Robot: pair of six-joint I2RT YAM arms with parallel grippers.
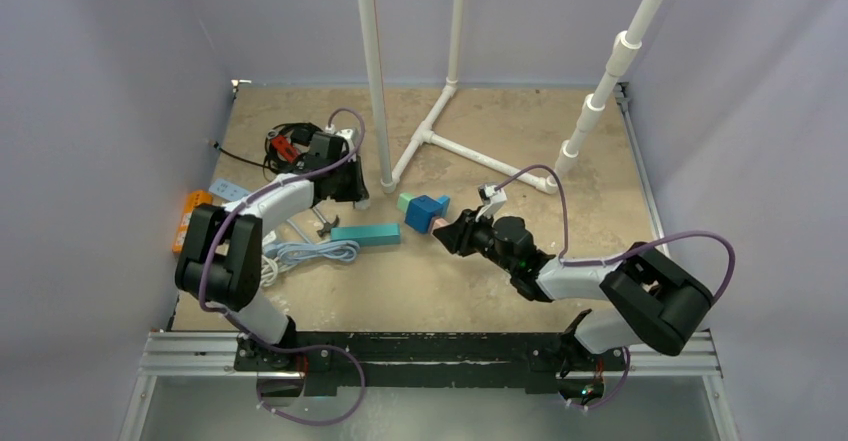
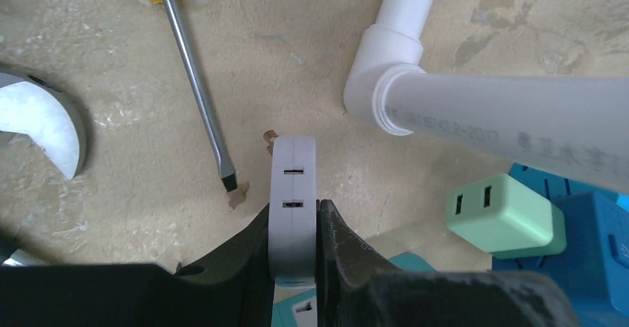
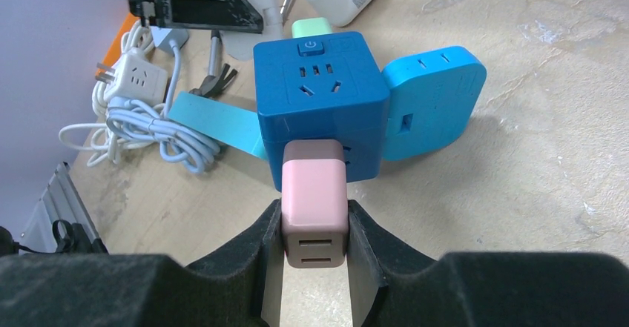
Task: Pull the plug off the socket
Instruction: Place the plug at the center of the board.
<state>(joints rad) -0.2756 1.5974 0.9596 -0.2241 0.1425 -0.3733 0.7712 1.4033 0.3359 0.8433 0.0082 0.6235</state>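
A pink plug sits plugged into the near face of a blue cube socket. My right gripper is shut on the plug's sides, low over the table. In the top view the right gripper is just right of the cube. A mint plug and a flat blue adapter stick out of other faces of the cube. My left gripper is shut on a white slotted adapter, held upright above a teal strip beside a pipe foot.
A white PVC pipe frame stands on the table, one elbow close to the left gripper. A screwdriver and a wrench lie left of it. A coiled white cable, an orange power strip and red-black clips are at the left.
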